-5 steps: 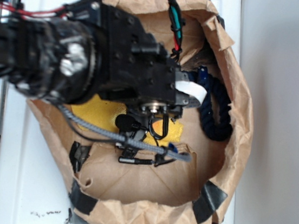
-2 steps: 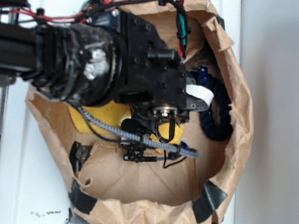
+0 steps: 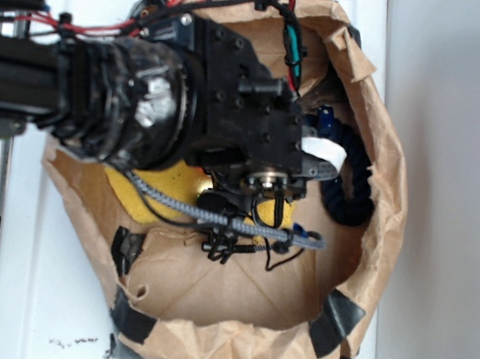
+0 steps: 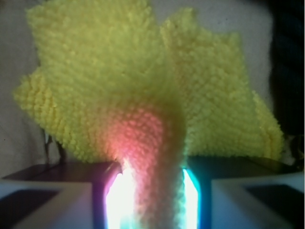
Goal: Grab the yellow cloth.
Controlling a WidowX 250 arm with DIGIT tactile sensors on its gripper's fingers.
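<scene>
In the wrist view, a fold of the cloth is seen pinched between the two fingers, which are clamped on it; the fabric is bunched upward into the gap and fans out beyond it. At the far right edge of that view a dark rope is seen. From outside, the gripper is lowered into a paper bag lying on the white worktop. The cloth lies on the bag's floor near its left side, mostly hidden under the arm. The rope is curled along the bag's right wall.
</scene>
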